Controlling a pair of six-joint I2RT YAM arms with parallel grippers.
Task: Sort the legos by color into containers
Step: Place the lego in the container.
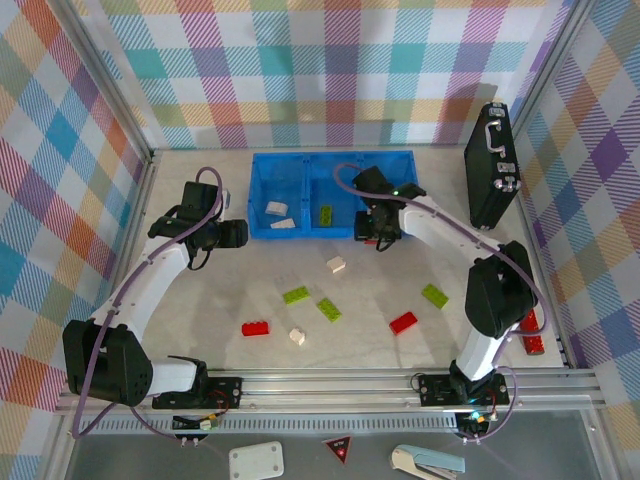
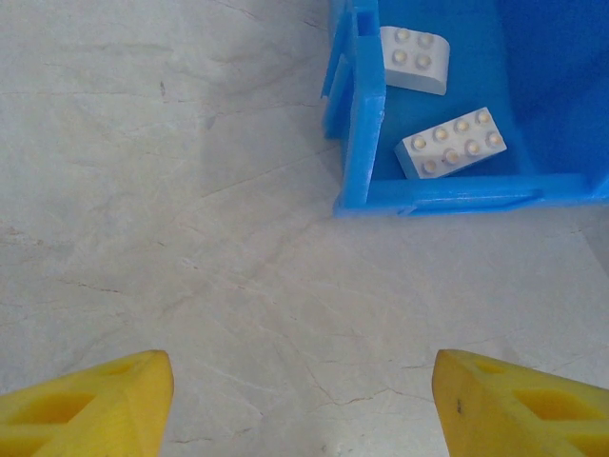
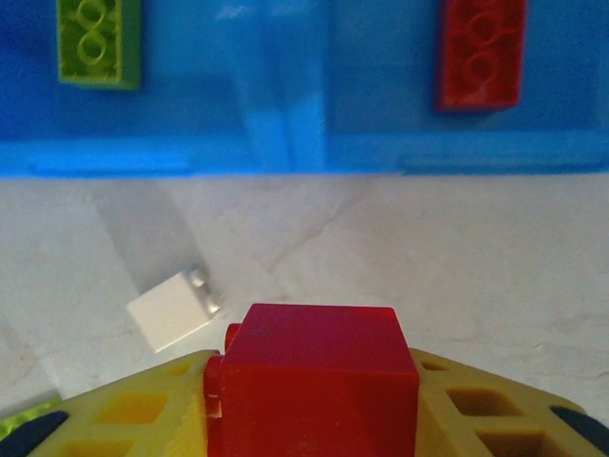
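The right pincer [image 1: 377,236] is clamped on a red brick [image 3: 319,371], just short of the front wall of the blue tray [image 3: 190,157]. The compartment holding a second red brick [image 3: 481,52] lies ahead and slightly right, past the divider; a green brick [image 3: 95,43] sits left of it. The left pincer [image 2: 304,381] hangs wide and empty near the white bricks [image 2: 449,143]. Loose bricks [image 1: 328,309] dot the pale marbled surface [image 2: 143,190], with plaid walls [image 1: 300,60] around.
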